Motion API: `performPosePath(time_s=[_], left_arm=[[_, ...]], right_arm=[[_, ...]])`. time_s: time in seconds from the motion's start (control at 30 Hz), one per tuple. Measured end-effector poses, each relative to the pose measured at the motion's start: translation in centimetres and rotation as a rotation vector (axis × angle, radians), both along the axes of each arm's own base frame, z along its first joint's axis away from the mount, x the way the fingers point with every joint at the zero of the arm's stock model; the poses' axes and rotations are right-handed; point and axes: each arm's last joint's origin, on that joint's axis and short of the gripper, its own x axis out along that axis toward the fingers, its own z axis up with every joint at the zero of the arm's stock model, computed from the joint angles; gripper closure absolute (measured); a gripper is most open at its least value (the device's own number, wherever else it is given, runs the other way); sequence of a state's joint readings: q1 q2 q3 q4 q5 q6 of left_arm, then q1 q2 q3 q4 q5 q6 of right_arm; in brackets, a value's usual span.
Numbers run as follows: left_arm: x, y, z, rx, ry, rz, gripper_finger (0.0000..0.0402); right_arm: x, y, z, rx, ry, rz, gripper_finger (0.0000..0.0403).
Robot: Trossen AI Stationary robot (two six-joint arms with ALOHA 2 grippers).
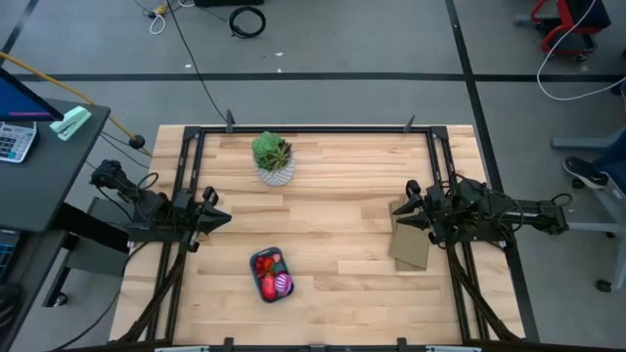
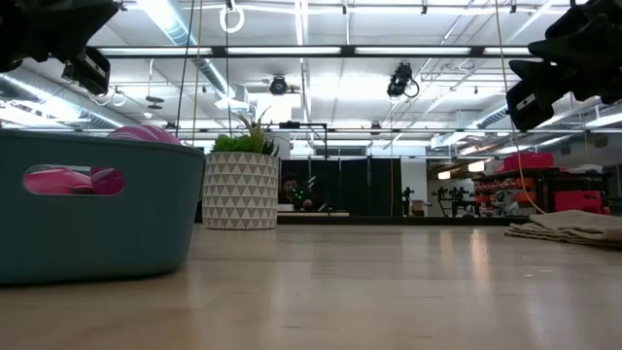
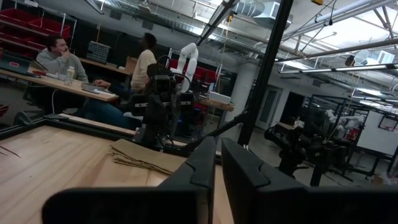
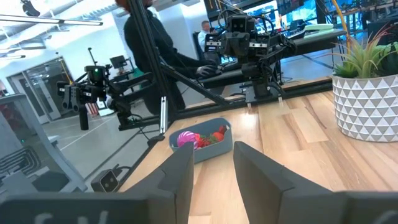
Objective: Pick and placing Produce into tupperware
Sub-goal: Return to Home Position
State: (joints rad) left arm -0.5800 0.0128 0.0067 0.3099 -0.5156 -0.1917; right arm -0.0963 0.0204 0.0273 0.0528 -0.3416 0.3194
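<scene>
The blue-teal tupperware stands on the table near its front edge. In it lie the purple ribbed ball and the red pieces. The right wrist view also shows the tray with the purple ball and the red pieces. My left gripper hovers at the table's left side, shut and empty, its fingers nearly together. My right gripper hovers at the right side, open and empty. Both are well away from the tray.
A green plant in a white patterned pot stands at the far middle of the table. A flat tan folded bag lies at the right, below my right gripper. Black frame rails run along the table's edges. People sit in the room beyond.
</scene>
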Motion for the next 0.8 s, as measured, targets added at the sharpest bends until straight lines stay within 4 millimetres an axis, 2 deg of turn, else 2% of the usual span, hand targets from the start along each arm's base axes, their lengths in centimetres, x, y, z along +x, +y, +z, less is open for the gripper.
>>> performPosePath(time_s=[0.2, 0.57, 0.8], left_arm=[[0.00, 0.00, 0.00, 0.000, 0.000, 0.000, 0.0361], [0.00, 0.00, 0.00, 0.000, 0.000, 0.000, 0.0374], [0.00, 0.00, 0.00, 0.000, 0.000, 0.000, 0.0363]], right_arm=[[0.00, 0.00, 0.00, 0.000, 0.000, 0.000, 0.0281], [0.00, 0.00, 0.00, 0.000, 0.000, 0.000, 0.0281], [0.00, 0.00, 0.00, 0.000, 0.000, 0.000, 0.0281]])
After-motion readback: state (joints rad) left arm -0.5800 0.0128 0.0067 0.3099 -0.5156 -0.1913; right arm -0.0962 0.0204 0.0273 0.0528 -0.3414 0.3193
